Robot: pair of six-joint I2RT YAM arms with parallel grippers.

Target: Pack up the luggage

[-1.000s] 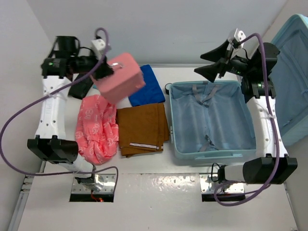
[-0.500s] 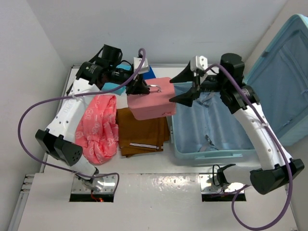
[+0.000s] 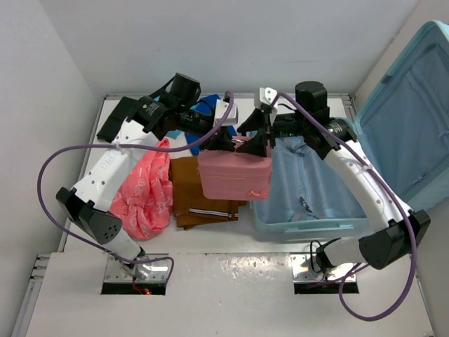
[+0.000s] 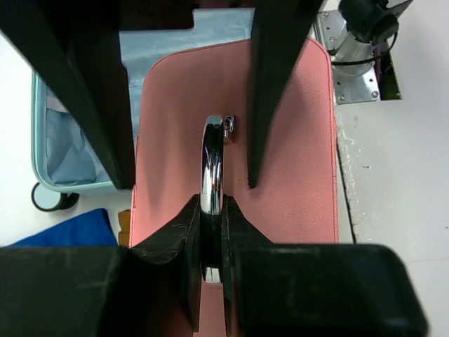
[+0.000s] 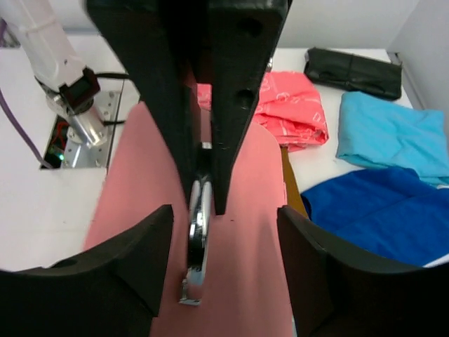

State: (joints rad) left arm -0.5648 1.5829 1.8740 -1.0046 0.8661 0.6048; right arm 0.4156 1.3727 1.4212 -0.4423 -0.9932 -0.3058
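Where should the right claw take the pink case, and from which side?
Grip the handle on its free half, from the right side, beside the left claw pinching the other half. It stands thin and upright on the case top, so the open right claw can straddle it.

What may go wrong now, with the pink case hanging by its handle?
The left end effector pinches only the thin handle, so the pink case may swing or slip. The right end effector stands open around the same handle; the two might collide. It hangs over the luggage rim and could catch.
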